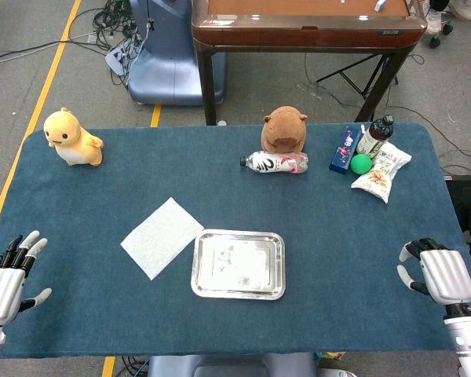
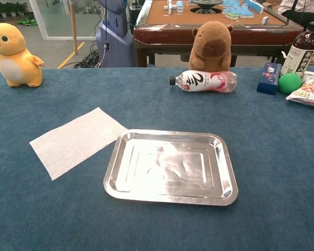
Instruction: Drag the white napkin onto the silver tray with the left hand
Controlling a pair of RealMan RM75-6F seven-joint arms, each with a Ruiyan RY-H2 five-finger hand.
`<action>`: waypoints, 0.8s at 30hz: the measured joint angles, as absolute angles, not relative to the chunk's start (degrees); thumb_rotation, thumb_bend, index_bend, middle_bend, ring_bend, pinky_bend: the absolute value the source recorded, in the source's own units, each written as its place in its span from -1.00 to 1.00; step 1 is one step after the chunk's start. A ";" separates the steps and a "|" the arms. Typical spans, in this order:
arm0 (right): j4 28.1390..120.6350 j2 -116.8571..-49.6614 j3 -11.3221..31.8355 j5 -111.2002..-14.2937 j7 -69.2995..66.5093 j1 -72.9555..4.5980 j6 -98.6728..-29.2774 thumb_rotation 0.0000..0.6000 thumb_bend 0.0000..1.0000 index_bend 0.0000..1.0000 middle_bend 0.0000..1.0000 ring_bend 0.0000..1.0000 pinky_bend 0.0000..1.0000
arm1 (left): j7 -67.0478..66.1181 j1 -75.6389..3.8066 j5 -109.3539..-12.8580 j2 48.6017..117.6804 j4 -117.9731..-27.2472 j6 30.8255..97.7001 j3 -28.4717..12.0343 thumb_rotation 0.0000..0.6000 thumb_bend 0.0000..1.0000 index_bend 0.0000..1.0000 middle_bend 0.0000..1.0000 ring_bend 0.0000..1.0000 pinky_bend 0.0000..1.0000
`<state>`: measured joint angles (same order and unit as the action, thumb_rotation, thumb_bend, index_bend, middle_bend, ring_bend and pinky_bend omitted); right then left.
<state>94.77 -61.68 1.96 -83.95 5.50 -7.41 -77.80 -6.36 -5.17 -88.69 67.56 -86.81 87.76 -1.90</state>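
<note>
Counter (image 1: 314,314), blue cloth cover: yellow plush toy (image 1: 72,138) at 10 o'clock; brown plush capybara (image 1: 284,129) at 12 o'clock, with a clear plastic bottle (image 1: 275,162) lying on its side just in front of it. At 2 o'clock, grouped closely: small blue box (image 1: 345,148), upright dark bottle (image 1: 375,136), green ball (image 1: 361,163), snack packet (image 1: 381,172). Beyond the counter's far edge: brown wooden table (image 1: 306,27).

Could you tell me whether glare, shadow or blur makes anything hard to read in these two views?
Head view: even, soft light; the white napkin is sharp-edged, and the silver tray shows mottled reflections but no blown-out glare. Chest view: the tray mirrors pale patches across its floor; the napkin stays crisp, and the background beyond the table is slightly soft.
</note>
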 measured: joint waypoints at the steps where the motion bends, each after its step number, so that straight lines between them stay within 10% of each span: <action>1: 94.77 -61.67 1.95 -83.98 5.42 -7.45 -77.72 1.00 -0.29 0.05 -0.03 -0.36 -0.03 | -6.46 -5.17 -88.56 67.63 -86.76 87.65 -1.91 1.00 -0.78 -0.71 -0.84 -0.95 -0.56; 16: 94.81 -61.33 2.23 -84.21 3.41 -7.75 -77.70 1.00 -0.29 0.05 -0.02 -0.36 -0.03 | -6.65 -5.45 -89.09 68.60 -85.98 87.25 -1.69 1.00 -0.78 -0.68 -0.70 -0.44 0.08; 24: 95.17 -61.05 2.00 -85.12 2.89 -7.46 -78.53 1.00 -0.29 0.05 -0.02 -0.36 -0.03 | -6.10 -5.88 -92.84 69.51 -84.23 89.41 -1.41 1.00 -0.78 -0.58 -0.01 0.06 0.52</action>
